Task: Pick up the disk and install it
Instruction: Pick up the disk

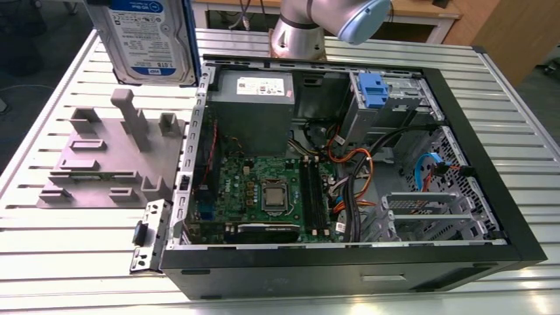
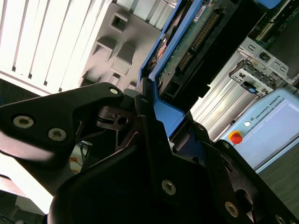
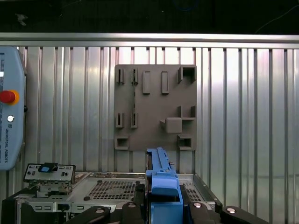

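Item count: one flat silver rectangular disk (image 1: 149,39) with white-and-blue label; one open black computer case (image 1: 350,272); one grey plastic fixture plate (image 1: 96,167); one ribbed aluminium tabletop (image 1: 70,256); one grey robot arm (image 1: 306,26).

Exterior view: we look down, near, on the open case (image 1: 306,270). Both wrist views share the disk (image 3: 161,179) and fixture plate (image 3: 154,100).

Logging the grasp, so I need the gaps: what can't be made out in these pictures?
Exterior view: the disk is cut off by the top edge.
Second wrist view: the claw covers the disk's near end; its label faces away.
First wrist view: the disk is edge-on, its faces hidden.
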Tool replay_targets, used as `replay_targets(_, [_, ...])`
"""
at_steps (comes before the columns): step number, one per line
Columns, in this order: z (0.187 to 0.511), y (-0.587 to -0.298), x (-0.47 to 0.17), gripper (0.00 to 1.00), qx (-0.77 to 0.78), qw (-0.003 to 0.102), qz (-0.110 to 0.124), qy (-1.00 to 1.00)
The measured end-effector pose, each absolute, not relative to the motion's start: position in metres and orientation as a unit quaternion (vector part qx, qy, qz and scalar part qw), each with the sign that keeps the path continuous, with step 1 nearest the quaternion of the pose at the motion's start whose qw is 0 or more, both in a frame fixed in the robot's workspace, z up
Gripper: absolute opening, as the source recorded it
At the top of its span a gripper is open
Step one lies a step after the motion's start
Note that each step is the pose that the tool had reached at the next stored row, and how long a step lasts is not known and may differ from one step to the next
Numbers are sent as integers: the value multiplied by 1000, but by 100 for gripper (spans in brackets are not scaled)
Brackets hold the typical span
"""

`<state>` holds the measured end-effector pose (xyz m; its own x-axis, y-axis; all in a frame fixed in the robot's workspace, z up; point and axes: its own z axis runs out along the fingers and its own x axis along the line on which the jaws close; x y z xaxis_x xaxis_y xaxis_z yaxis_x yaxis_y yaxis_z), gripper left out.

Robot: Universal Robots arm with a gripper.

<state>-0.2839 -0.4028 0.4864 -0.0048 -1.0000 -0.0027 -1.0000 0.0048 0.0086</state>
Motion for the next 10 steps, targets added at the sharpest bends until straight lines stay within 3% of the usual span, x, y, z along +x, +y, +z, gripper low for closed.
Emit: replay_targets(10, [486, -403, -283, 36, 705, 2, -4, -709])
